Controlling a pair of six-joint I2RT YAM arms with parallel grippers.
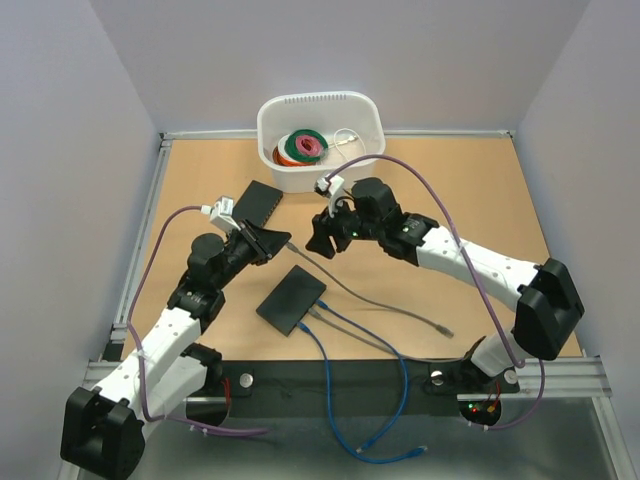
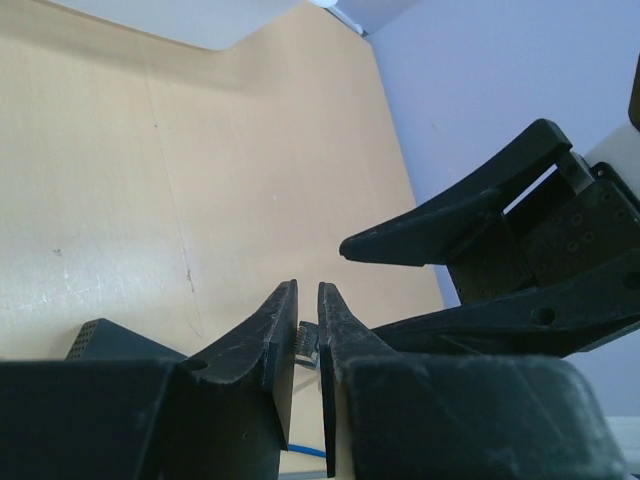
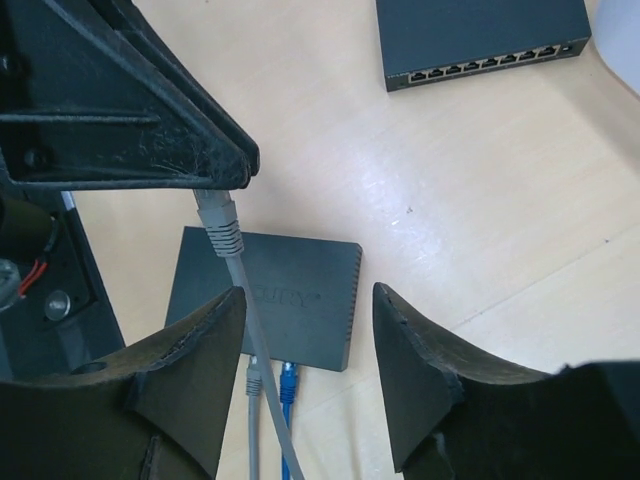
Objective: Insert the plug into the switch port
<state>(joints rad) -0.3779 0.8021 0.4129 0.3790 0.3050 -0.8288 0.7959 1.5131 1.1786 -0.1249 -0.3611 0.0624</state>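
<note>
Left fingers [image 2: 272, 330] pinch the plug [image 3: 220, 222] in the air above the tabletop [image 1: 460, 200] – its cable [image 3: 243, 285] hangs over a switch [image 3: 300, 290], plug outside any port – right fingers [image 3: 195, 345] stand apart, empty, beside that cable

The grey plug [image 3: 218, 214] is pinched between the closed jaws of the left gripper [image 2: 306, 296]; its ribbed boot points down and its grey cable [image 3: 250, 340] hangs free; it is near the wide-apart jaws of the right gripper [image 3: 308, 292], touching neither; under those jaws lies a flat dark switch [image 3: 270, 290], with one grey and two blue plugs in its edge; a second switch [image 3: 480, 35] lies beyond, its row of ports facing them.
</note>
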